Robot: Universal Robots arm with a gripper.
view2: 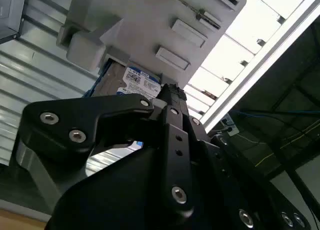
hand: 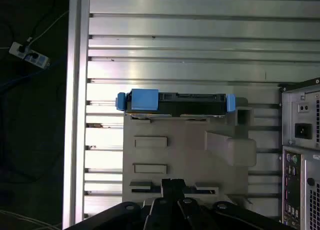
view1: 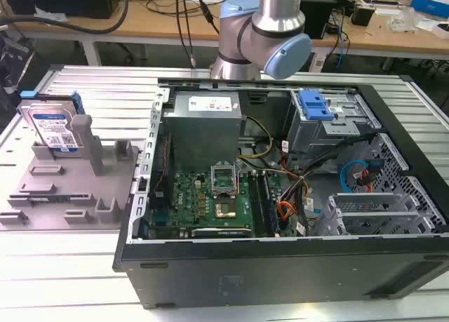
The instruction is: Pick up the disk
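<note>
Right, exterior view: the disk (view1: 55, 129) stands on edge in the grey block (view1: 77, 189) at the exterior view's left, label showing, well apart from the arm (view1: 263, 27) at the far side of the open computer case (view1: 280, 196). The first wrist view adds the disk's top edge seen end-on. It also shows the gripper (hand: 172, 184) over the block's end away from the disk, fingers apparently pressed together on nothing. The second wrist view adds the label past the gripper tip. Risks, as judged: closed fingers would ram the top edge, and an off-square pull could jam the disk in its slot.
</note>
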